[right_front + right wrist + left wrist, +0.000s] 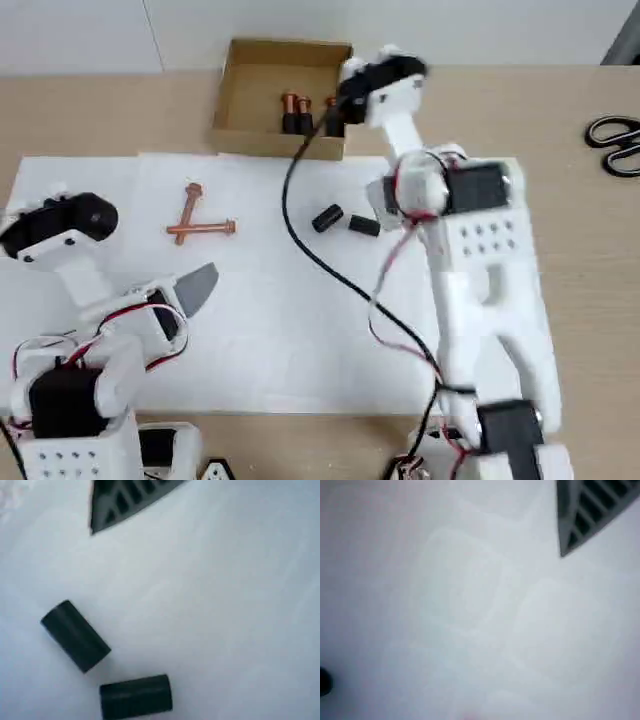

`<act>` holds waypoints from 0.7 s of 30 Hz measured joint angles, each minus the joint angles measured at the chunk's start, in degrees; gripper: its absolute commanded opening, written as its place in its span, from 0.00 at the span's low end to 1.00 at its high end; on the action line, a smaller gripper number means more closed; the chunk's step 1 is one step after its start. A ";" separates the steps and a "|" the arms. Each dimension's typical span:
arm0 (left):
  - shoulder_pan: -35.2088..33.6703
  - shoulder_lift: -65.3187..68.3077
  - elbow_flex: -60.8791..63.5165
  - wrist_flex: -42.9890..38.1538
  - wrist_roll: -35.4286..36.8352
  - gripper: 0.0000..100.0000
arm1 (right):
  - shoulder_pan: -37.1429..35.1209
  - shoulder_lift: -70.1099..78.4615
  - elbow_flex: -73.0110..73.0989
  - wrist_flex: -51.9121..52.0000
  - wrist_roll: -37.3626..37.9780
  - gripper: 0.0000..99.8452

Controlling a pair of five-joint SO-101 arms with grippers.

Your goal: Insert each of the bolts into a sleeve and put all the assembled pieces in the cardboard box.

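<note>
Bench: an open, square brown cardboard box (232,100) is placed at the far side of a light wooden table (100,110). Its near wall meets the edge of a large white paper sheet (280,330) spread over the tabletop. A pale wall is seen beyond the box.

Inside the box, assembled pieces (292,113) are laid on their sides, close together, each a copper bolt seated in a short black sleeve. Two are counted plainly; a third is partly hidden by the right arm.

Off the box's near right corner, two loose black cylindrical sleeves are laid on their sides on the sheet, one (327,217) beside the other (364,226), near each other but apart. Both are smooth and matte.

Off the box's near left corner, two loose copper-coloured metal bolts (195,215) are laid crossed and touching.

The right gripper (125,500) is held over the sheet just beside the sleeves and touches neither. Whether it is open or closed cannot be told.

The left gripper (195,285) is held over bare sheet, farther from the box than the bolts and apart from them. Its state cannot be told either.

The right arm's black cable (300,230) is hung from its wrist end back to its base, above the sheet, past the sleeves. Black-handled scissors (612,140) are laid on bare table well to the right of the box.
</note>
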 measured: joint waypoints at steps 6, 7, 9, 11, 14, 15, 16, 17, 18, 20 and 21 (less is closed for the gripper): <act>0.00 -0.09 0.44 -0.44 0.00 0.32 | -0.79 13.36 0.00 -2.37 12.13 0.22; 0.00 -0.09 0.44 -0.44 0.00 0.32 | -1.14 15.38 0.00 -2.37 13.71 0.22; 0.00 -0.09 0.53 -0.44 0.00 0.32 | -1.23 19.16 -1.41 -2.37 16.00 0.22; 0.00 -0.09 0.88 -0.70 0.00 0.32 | -1.14 22.68 -4.04 -2.37 17.41 0.22; 0.00 -0.09 1.05 -0.79 0.00 0.32 | -1.23 27.78 -8.18 -2.55 19.16 0.22; 0.00 -0.09 1.05 -0.79 0.00 0.32 | -1.23 29.36 -9.49 -2.55 19.69 0.22; 0.00 -0.09 1.05 -0.79 0.00 0.32 | -1.23 31.03 -10.90 -2.55 20.13 0.22; 0.00 -0.09 1.05 -0.79 0.00 0.32 | -1.23 32.44 -12.13 -2.55 20.40 0.22; 0.00 -0.09 1.05 -0.79 0.00 0.32 | -1.23 33.93 -13.36 -2.64 20.57 0.22; 0.00 -0.09 1.05 -0.79 0.00 0.32 | -1.23 36.75 -15.74 -2.64 20.57 0.22; 0.00 -0.09 1.05 -0.79 0.00 0.32 | -1.41 38.07 -16.70 -2.64 20.57 0.22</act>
